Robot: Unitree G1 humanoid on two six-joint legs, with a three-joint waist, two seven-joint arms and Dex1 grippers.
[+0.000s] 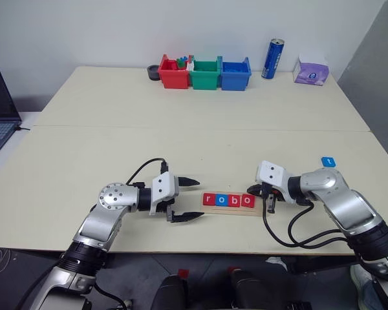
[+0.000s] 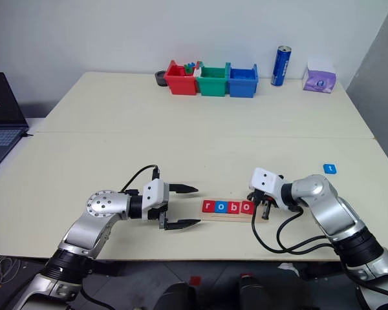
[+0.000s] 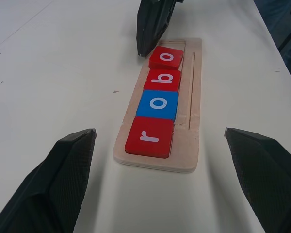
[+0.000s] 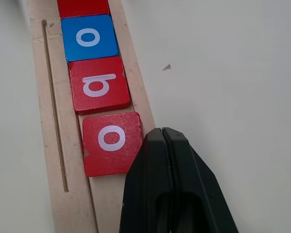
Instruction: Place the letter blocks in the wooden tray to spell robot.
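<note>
Tray [image 1: 253, 210] end beside closed right jaws

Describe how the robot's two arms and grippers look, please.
Both arms are silver-grey metal with round joints and white wrist housings. Loose black cables loop beside each wrist. The left gripper and the right gripper each have two black, tapering fingers with finely textured surfaces.

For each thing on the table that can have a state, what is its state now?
Tray: holds four tiles reading r, o, b, o; last place free.
t tile: loose on the table, away from the tray.
Left tool: open, empty, beside the tray's r end.
Right tool: shut, empty, at the last o tile.
Can: upright.
</note>
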